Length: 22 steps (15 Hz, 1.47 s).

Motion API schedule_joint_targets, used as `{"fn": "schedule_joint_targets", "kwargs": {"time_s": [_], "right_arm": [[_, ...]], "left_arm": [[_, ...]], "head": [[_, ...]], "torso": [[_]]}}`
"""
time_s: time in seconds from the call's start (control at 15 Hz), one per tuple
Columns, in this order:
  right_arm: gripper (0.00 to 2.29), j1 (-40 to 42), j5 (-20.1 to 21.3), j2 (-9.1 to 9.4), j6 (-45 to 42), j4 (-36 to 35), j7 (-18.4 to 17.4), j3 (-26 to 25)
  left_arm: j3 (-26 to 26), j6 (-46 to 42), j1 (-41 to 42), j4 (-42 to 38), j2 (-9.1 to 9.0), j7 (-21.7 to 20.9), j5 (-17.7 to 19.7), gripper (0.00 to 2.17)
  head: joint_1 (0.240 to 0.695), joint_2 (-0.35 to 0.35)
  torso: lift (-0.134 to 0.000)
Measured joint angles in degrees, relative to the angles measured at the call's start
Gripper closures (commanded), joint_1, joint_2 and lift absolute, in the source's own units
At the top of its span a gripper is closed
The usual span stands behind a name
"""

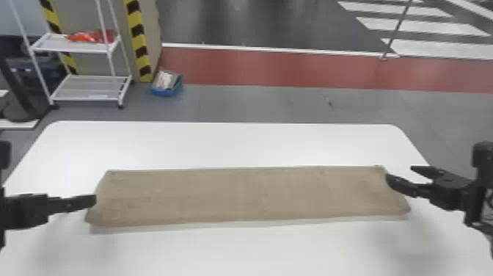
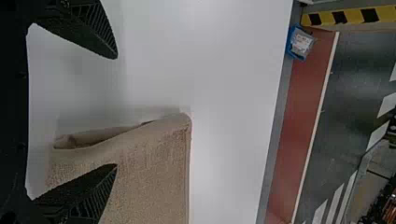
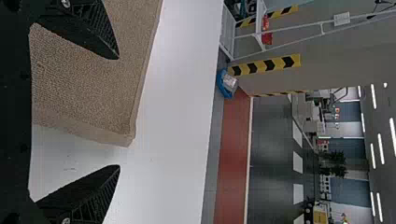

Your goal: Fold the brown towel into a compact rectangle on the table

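In the head view, one brown towel point(image 1: 249, 194), a long folded strip, lies between the left claw point(image 1: 95, 200) and the right claw point(image 1: 399, 172). It sits on one white table point(image 1: 220, 143); past both claws are one white rack point(image 1: 86, 88), one blue bin point(image 1: 165, 91) and a red floor band point(image 1: 256, 68). In the left wrist view, that claw's two fingers stand apart, one over the towel's end. In the right wrist view, two fingers are likewise spread, one over the towel.

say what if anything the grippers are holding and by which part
Nothing is held: the left gripper and right gripper both have their fingers apart, and the brown towel lies on the table.
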Motion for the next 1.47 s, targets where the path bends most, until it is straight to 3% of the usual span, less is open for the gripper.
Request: {"fn": "schedule_joint_targets", "kwargs": {"time_s": [0.33, 0.8, 1.0, 1.07, 1.47], "right_arm": [[0.04, 1.06, -0.29, 0.01, 0.18, -1.09, 0.15, -0.51], [0.04, 1.17, -0.76, -0.23, 0.17, -1.41, 0.69, -0.82], [0.04, 1.13, -1.27, -0.08, 0.18, -1.89, 0.95, -1.02], [0.04, 1.22, -1.79, -0.03, 0.19, -2.2, 1.05, -1.11], [0.07, 2.31, -3.25, 0.79, 1.21, -4.65, 1.56, -0.49]], "left_arm": [[-4.1, -0.77, -3.29, 4.43, -0.75, -0.3, -0.11, 0.22], [-5.93, -1.42, -4.23, 5.61, -0.68, -0.59, -2.43, 0.64], [-6.57, 0.17, -4.47, 5.4, -0.53, -0.82, -3.26, 1.09], [-6.65, 0.99, -4.61, 5.23, -0.48, -0.83, -3.31, 1.34], [-3.58, 7.34, -4.51, -0.43, -0.6, -2.07, 0.62, 1.38]], "head": [[0.695, -0.157], [0.695, -0.16], [0.695, -0.16], [0.695, -0.159], [0.695, -0.159]], "torso": [[-0.124], [-0.124], [-0.124], [-0.124], [-0.124]]}}
